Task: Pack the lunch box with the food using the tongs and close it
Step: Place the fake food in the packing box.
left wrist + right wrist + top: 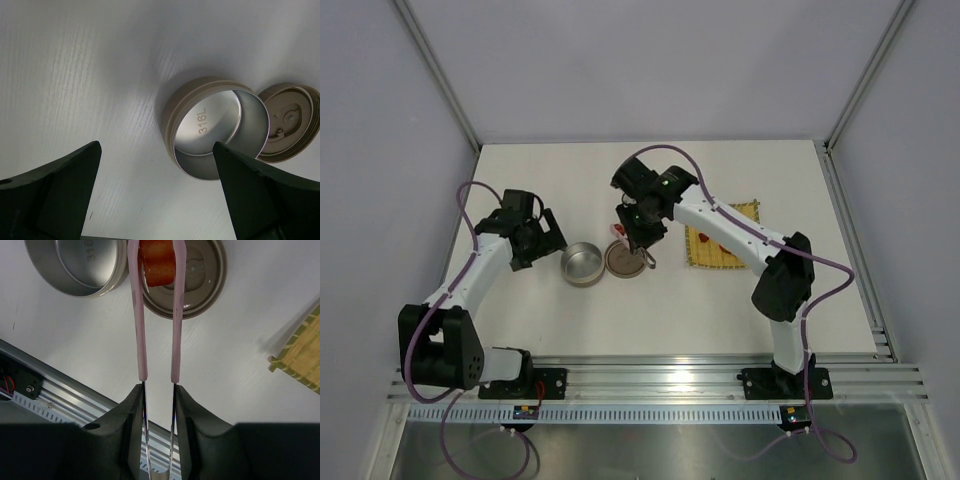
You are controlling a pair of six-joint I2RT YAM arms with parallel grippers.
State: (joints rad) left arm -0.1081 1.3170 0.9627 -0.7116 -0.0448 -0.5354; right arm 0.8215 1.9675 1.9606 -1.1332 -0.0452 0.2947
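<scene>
so the right gripper (159,390) squeezes the springy tongs (141,330) low down, pinching 1 light, probably slippery red chunk (159,265) over the lid (205,280) beside the tin (220,130) near the middle of the table (720,300), and the left gripper (156,147) just gapes open

silver tin (172,112), pink tongs (141,330), red chunk (159,262), yel. woven mat (302,347)

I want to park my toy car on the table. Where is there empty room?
Bare table runs along the near side, between the tin, lid and the metal rail. The strip along the far edge is bare too. The middle is crowded: tin beside lid, tongs holding a red piece over the lid, yellow mat at the right.
</scene>
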